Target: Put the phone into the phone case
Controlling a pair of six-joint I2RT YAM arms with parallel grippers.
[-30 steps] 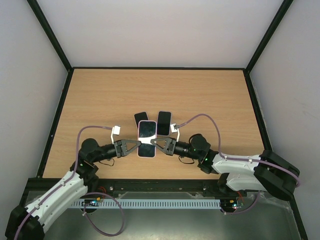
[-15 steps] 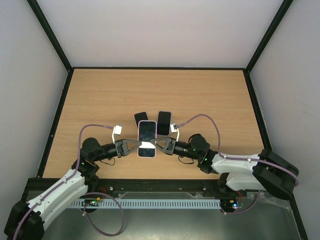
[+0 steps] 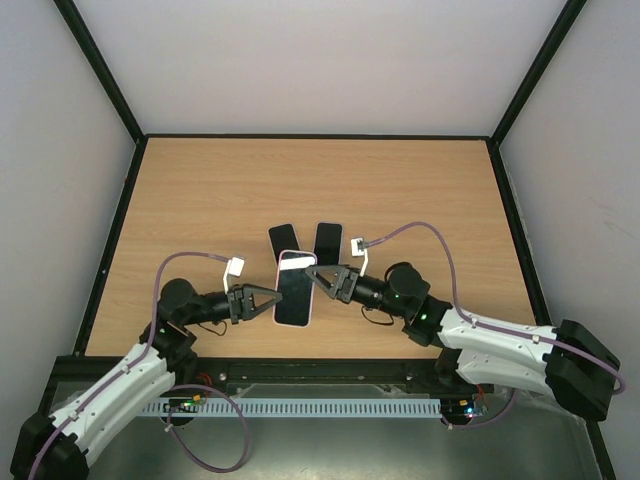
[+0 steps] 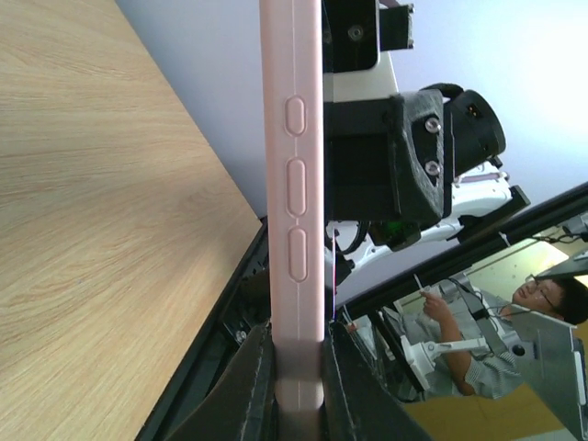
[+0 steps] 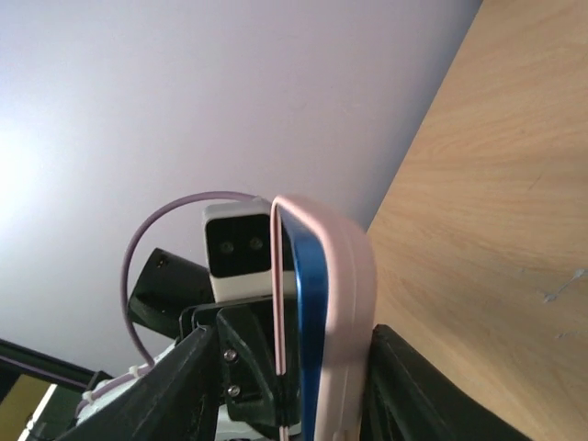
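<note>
Near the middle of the surface's [image 3: 420,190] front edge, the pink phone case [image 3: 295,292] runs near-to-far. The left tool [image 3: 272,302] is clenched on its near-left side, and the right tool [image 3: 315,277] straddles the far-right corner — I cannot tell whether it grips. The blue-edged phone [image 5: 308,331] sits inside the case, so pressing it home likely falls to the right arm.
</note>
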